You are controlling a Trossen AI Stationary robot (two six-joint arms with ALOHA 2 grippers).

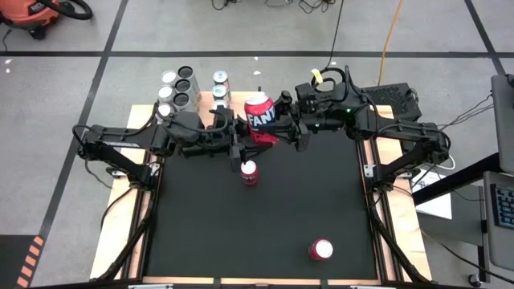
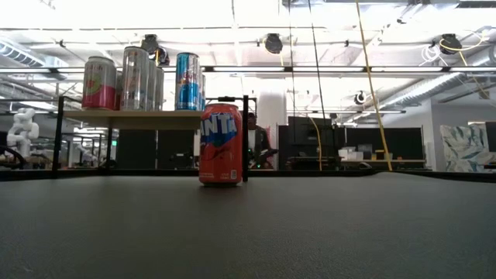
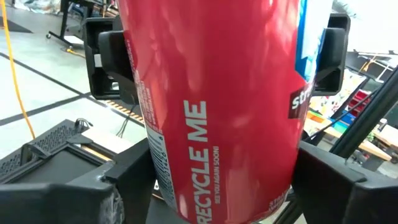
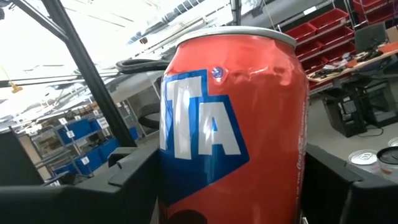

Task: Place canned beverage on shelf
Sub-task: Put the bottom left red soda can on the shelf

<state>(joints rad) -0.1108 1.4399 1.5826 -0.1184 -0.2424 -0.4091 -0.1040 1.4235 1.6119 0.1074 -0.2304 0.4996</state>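
Red Fanta can (image 1: 259,118) is held tilted in the air above the bench's (image 1: 265,217) far edge, just beside the shelf (image 1: 210,103). Right gripper (image 1: 283,128) fingers clamp its sides. Left gripper (image 1: 238,135) fingers flank the same can, contact unclear. Two more red cans (image 1: 250,172) stand on the bench.
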